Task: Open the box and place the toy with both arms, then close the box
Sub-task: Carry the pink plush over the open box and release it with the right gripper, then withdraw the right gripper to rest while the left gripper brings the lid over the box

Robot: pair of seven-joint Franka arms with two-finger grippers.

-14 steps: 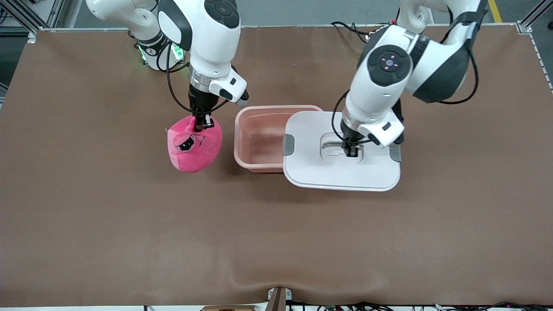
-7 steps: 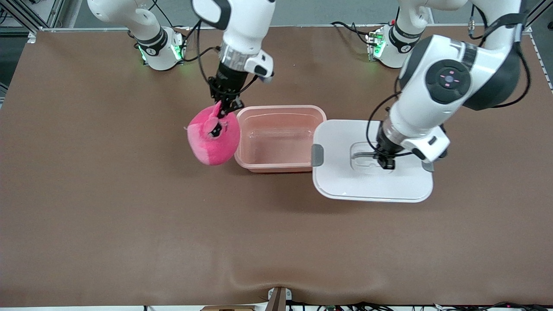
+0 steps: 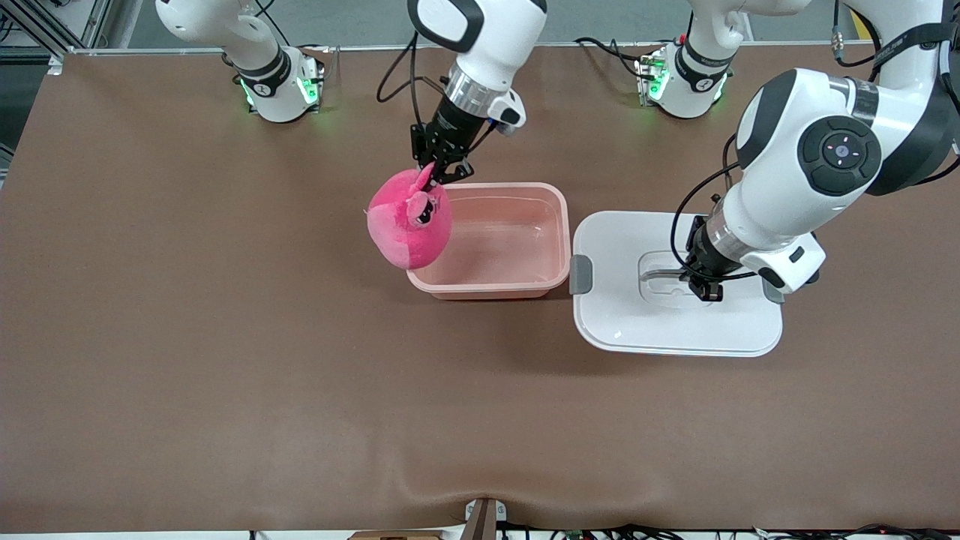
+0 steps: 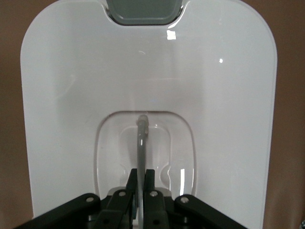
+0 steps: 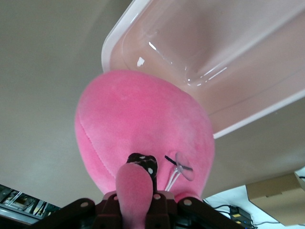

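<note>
The translucent pink box (image 3: 555, 217) stands open in the middle of the table, with nothing inside; its rim (image 5: 157, 28) also shows in the right wrist view. Its white lid (image 3: 622, 315) hangs beside the box toward the left arm's end, held level above the table. My left gripper (image 3: 703, 289) is shut on the lid's grey handle (image 4: 141, 143). My right gripper (image 3: 437, 171) is shut on an ear of the pink plush toy (image 3: 409, 219), which dangles over the box's wall at the right arm's end. The toy (image 5: 143, 129) fills the middle of the right wrist view.
Brown table mat (image 3: 225, 375) all around. The arms' bases (image 3: 277, 82) stand at the table's edge farthest from the front camera. A grey side clip (image 3: 580, 274) sticks out from the lid's edge beside the box.
My right gripper has carried the toy toward the box, now over its wall. My left gripper has moved the lid away from the box toward the left arm's end, uncovering it fully.
</note>
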